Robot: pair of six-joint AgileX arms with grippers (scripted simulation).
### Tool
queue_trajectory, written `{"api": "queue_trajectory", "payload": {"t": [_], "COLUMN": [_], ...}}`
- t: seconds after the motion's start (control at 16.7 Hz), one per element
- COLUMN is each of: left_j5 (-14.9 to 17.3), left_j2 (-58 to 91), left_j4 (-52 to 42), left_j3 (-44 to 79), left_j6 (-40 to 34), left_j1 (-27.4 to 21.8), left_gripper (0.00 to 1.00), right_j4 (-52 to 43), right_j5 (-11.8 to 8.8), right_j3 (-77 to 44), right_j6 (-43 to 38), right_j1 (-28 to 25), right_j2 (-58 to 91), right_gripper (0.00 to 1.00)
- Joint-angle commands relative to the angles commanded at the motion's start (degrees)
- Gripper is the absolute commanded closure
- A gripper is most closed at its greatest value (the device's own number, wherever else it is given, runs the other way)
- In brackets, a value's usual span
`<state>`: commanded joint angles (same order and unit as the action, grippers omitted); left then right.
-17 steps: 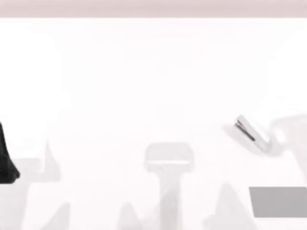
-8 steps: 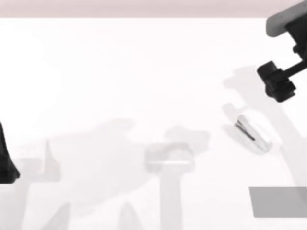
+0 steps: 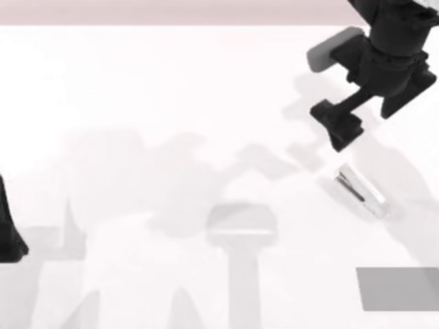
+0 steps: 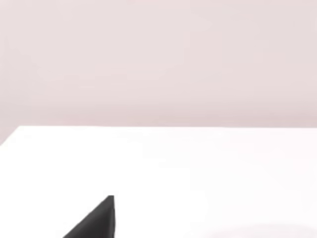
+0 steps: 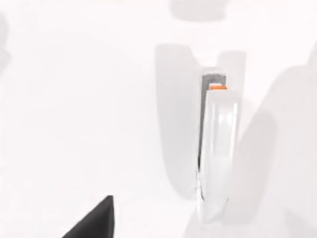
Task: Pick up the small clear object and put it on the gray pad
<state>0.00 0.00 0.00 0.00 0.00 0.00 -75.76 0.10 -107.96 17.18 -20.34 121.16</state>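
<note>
The small clear object (image 3: 361,192) lies slanted on the white table at the right, with a dark streak along one long side. In the right wrist view the small clear object (image 5: 218,153) lies just beyond one black finger (image 5: 96,220). My right gripper (image 3: 370,113) hangs open above and behind it, apart from it, holding nothing. The gray pad (image 3: 396,288) lies flat at the front right, bare and cut by the view's edge. My left gripper (image 3: 8,229) is parked at the left edge; one finger (image 4: 96,220) shows over bare table.
A gray block (image 3: 329,51) is fixed to the right arm's wrist. Soft arm shadows cross the table, among them a pale rounded rectangle with a stem (image 3: 241,226). A pinkish wall band (image 3: 206,10) runs behind the table's far edge.
My right arm has come in from the top right corner and moved left and nearer, closing on the clear object. Its shadow has spread across the table. The object, pad and left arm have not moved.
</note>
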Motion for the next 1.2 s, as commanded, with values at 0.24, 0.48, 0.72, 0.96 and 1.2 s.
{"api": "queue_trajectory", "payload": {"t": [0.24,0.48,0.72,0.96,1.2], "left_j5": [0.00,0.00,0.00,0.00,0.00], "left_j2": [0.00,0.00,0.00,0.00,0.00], "left_j4": [0.00,0.00,0.00,0.00,0.00], "left_j3": [0.00,0.00,0.00,0.00,0.00], "left_j6": [0.00,0.00,0.00,0.00,0.00], "left_j1": [0.00,0.00,0.00,0.00,0.00], "left_gripper": [0.00,0.00,0.00,0.00,0.00], "right_j4": [-1.07,-0.77,5.60,16.11,19.54], "right_j5": [0.02,0.02,0.03,0.05,0.06], "right_j3": [-1.80,-1.49,3.88,11.76,14.73], "right_j6": [0.23,0.20,0.27,0.09,0.04], "right_j1": [-0.28,0.01,-0.24,-0.36,-0.42], "right_j2": [1.78,1.69,2.84,4.94,5.85], "right_gripper": [0.00,0.00,0.00,0.00,0.00]}}
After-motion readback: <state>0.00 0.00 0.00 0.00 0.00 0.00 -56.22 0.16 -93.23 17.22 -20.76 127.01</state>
